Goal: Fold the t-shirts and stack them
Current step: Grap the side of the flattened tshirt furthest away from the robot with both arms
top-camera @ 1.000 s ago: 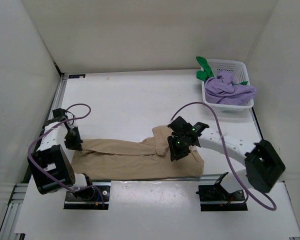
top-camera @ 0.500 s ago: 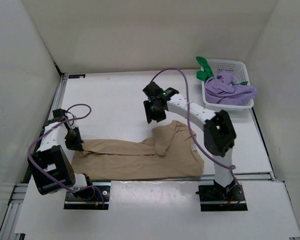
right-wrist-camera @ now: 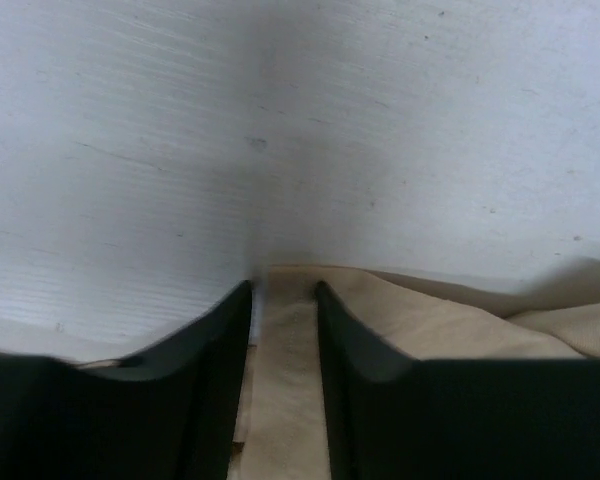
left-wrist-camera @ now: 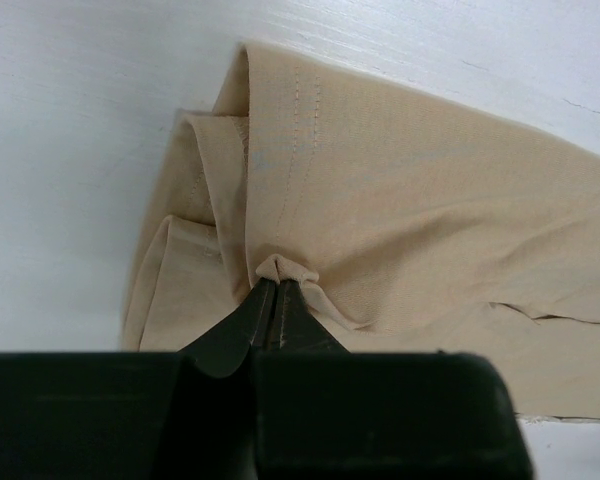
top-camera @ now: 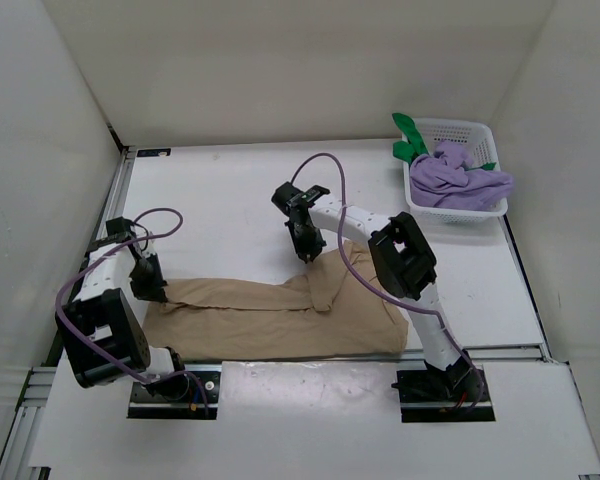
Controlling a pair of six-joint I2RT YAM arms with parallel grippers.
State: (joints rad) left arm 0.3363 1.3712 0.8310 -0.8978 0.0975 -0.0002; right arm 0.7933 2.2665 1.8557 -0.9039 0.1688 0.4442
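Nearest me, the tan t-shirt (top-camera: 270,322) lies stretched left to right along the near edge of the counter (top-camera: 220,190), drawn into a long band with its right end bunched and no tidy fold made. My left pincer (left-wrist-camera: 275,292) is clenched on a small pleat of cloth at the shirt's left end; my right pincer (right-wrist-camera: 283,290) sits at the shirt's far edge near the middle, released, jaws apart with a strip of tan cloth lying between them. Farther off, in the far right corner, the light purple t-shirt (top-camera: 460,180) and the bright green t-shirt (top-camera: 410,140) are heaped in the white mesh basket (top-camera: 470,125). I judge the task barely begun: the first shirt is mid-fold, two more wait, and no stack exists. Against a second ago, my left pincer has kept its hold and place; my right one, then low over the shirt's right half, lifted out over bare counter and has come down at this far edge; the shirt itself has hardly shifted.
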